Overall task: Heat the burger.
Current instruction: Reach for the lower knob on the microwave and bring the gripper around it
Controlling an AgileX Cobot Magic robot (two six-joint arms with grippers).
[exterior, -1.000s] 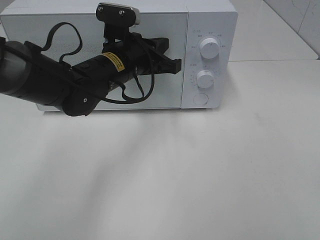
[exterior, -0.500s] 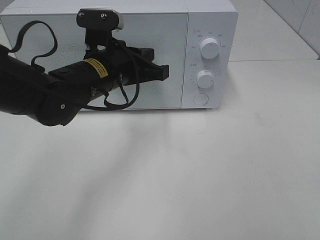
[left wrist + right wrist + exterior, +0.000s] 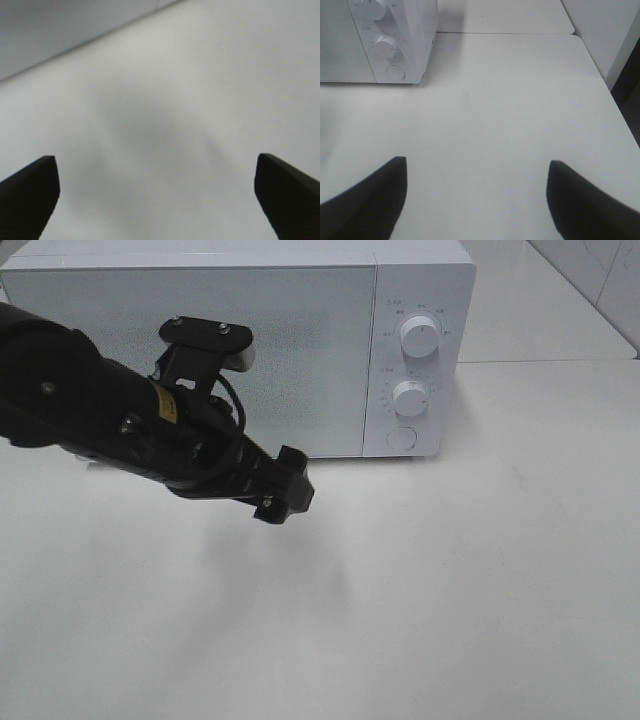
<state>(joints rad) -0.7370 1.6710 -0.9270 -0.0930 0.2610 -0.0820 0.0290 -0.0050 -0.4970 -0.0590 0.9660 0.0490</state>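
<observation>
white microwave [image 3: 300, 300] stands at the top of the overhead frame, door [image 3: 300, 370] shut, with upper knob [image 3: 419, 337], lower knob [image 3: 409, 398] and round button [image 3: 400, 438] on its right-hand panel. change noted: a second ago the left fingers [image 3: 285, 492] were closed and level with the door's right edge; they have since dropped away to centre-left of the frame, over the bare table [image 3: 450, 590] just in front of the oven, and have opened wide. the left wrist view confirms it: one finger in each bottom corner, nothing between them, only table below. right fingers [image 3: 370, 200] likewise stand wide and empty over the table, with the control panel in the upper left of that view. the burger is not visible in any view; the door panel is opaque, so whether it sits inside cannot be confirmed. assessment: the door work looks finished and the left arm [image 3: 90, 410] is clearing off. remaining step, in my judgement, is setting the knobs, which the right fingers look better placed to reach; nothing shows heating has started
</observation>
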